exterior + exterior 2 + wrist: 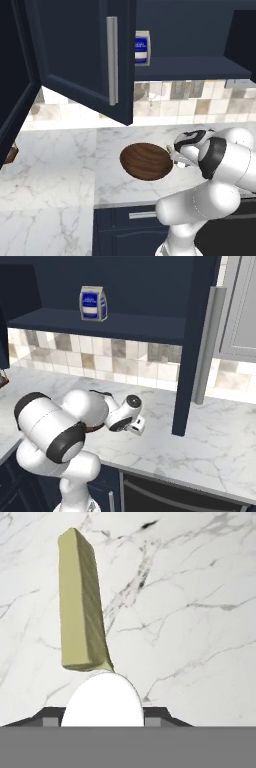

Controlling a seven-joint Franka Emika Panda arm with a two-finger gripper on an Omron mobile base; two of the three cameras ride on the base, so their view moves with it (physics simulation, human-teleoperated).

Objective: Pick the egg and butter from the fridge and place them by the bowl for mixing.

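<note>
White egg [102, 701] between fingers [50, 718], pale yellow-green butter [81, 604] stick beyond

A rendered home kitchen is showing here: a white marble counter [60, 165] is running under open navy wall cabinets [85, 55], beige mottled backsplash tiles [100, 358] are lining the wall at twelve o'clock, and a blue-labelled pantry bag [93, 303] is sitting on the cabinet shelf.

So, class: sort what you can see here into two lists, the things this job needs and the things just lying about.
Job:
- egg, between the tool's fingers
- butter, lying on the counter beyond the egg
- bowl, on the counter

Just about:
- blue and white packet on the cabinet shelf
- open cabinet door
- marble counter
</note>
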